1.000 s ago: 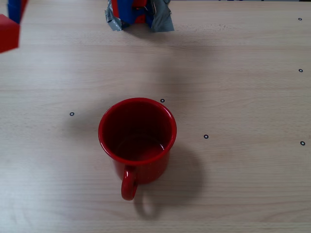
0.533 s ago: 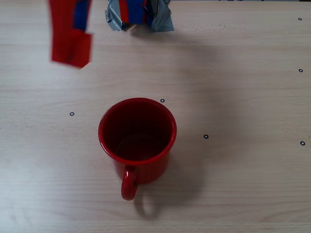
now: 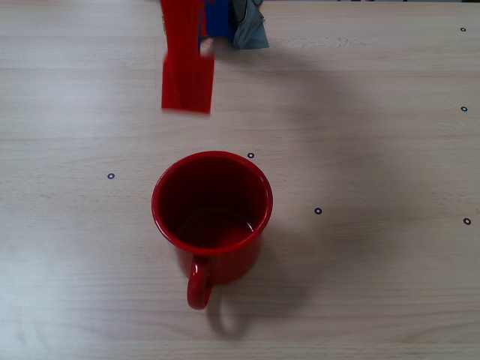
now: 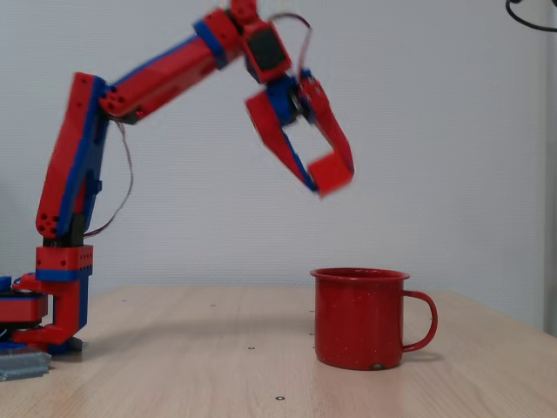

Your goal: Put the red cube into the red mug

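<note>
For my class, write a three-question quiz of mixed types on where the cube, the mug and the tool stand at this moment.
1. True or false: the cube already lies inside the mug.
2. Multiple choice: in the side fixed view the tool is (A) resting on the table, (B) raised above the mug's rim, (C) inside the mug.
3. Fill in: in the overhead fixed view the mug's handle points toward the ___ edge of the picture.

Key: 1 false, the tool holds it in the air; 2 B; 3 bottom.
</note>
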